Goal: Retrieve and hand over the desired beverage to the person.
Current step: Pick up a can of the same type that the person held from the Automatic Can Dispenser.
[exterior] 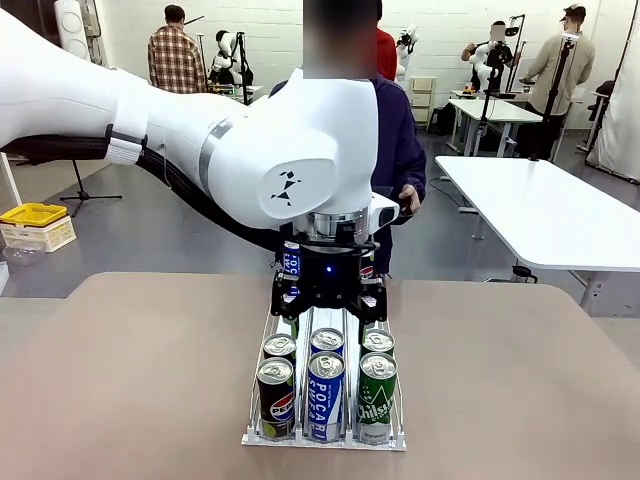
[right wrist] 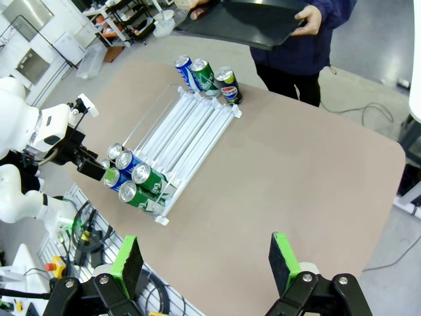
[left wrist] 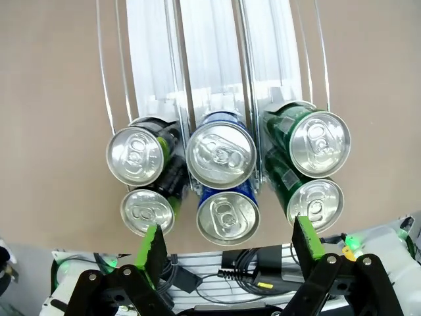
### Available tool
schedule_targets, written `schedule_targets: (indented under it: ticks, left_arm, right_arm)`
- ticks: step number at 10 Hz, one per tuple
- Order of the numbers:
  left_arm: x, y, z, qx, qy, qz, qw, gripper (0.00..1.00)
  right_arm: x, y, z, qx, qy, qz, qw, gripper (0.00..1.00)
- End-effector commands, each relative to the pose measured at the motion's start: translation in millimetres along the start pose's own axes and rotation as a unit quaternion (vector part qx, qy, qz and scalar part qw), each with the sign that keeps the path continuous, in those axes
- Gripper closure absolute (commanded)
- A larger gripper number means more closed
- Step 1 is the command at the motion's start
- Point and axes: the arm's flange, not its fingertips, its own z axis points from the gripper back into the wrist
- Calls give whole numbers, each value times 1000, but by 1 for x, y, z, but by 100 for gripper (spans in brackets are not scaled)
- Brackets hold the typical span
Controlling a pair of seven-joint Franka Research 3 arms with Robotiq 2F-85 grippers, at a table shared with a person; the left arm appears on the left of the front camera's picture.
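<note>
A white three-lane rack [exterior: 325, 440] holds the beverage cans. Its near end shows a black Pepsi can [exterior: 275, 398], a blue Pocari can [exterior: 325, 395] and a green Chilsung can [exterior: 376, 397], with one more can behind each. My left gripper [exterior: 328, 305] hangs open just above these rows. From the wrist, its green pads [left wrist: 152, 247] straddle the blue cans [left wrist: 227, 216] without touching. Three more cans [right wrist: 202, 76] stand at the rack's far end. The person [exterior: 400, 140] waits there holding a black tray [right wrist: 243, 23]. High over the table's near side, my right gripper [right wrist: 204, 260] is open and holds nothing.
The brown table [exterior: 130, 380] is bare on both sides of the rack. Cables and equipment [left wrist: 250, 263] lie below its near edge. A white table [exterior: 540, 200] stands at the back right, a yellow crate [exterior: 33, 215] at the left. Other people are farther off.
</note>
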Motion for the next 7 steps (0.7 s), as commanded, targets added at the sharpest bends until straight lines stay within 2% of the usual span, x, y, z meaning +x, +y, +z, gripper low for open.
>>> schedule_targets:
  ticks: [1, 4, 7]
  left_arm:
    - [-18, 0, -7, -21, -7, 27, 999, 0]
    - [-23, 1, -21, -11, -1, 34, 999, 0]
    - [-19, 6, -23, 9, -14, 41, 999, 0]
  right_arm:
    - [1, -1, -1, 12, -5, 3, 1000, 0]
    - [1, -1, -1, 12, -5, 3, 1000, 0]
    - [1, -1, -1, 12, -5, 3, 1000, 0]
